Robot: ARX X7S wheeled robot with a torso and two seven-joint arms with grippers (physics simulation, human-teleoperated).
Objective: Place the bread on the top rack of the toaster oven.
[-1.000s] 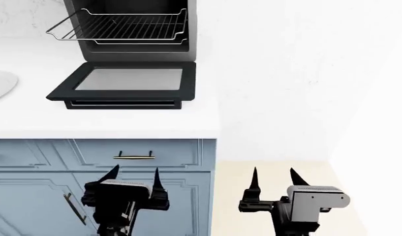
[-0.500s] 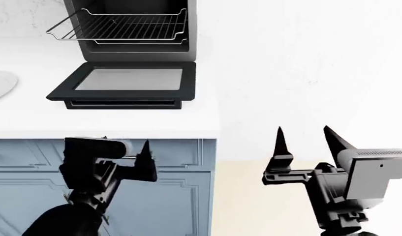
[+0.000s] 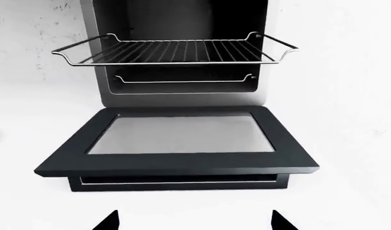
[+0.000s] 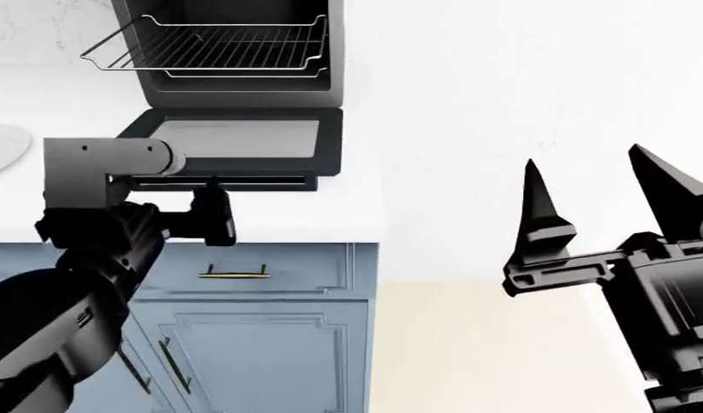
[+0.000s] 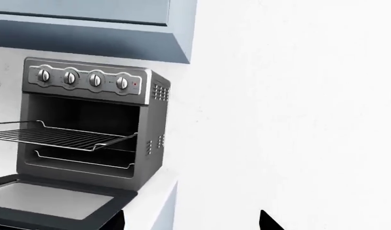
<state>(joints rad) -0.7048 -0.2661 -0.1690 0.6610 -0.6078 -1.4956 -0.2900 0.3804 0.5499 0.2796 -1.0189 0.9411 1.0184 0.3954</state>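
The bread is out of view. The black toaster oven stands on the white counter with its glass door folded down flat. The top rack is pulled partway out and holds nothing; the lower rack sits inside. My left gripper hovers at the counter's front edge facing the door, open and empty, and its left wrist view shows the gripper with its tips wide apart. My right gripper is raised to the right of the counter, open and empty, and also shows as the right gripper.
A white plate lies at the counter's left edge. Blue cabinet fronts with a brass handle run below the counter. A white wall is right of the oven. A blue upper cabinet hangs above the oven's knob panel.
Both arms have risen from in front of the cabinet. The left gripper has come up to the counter edge before the oven door; the right gripper has moved up and to the right.
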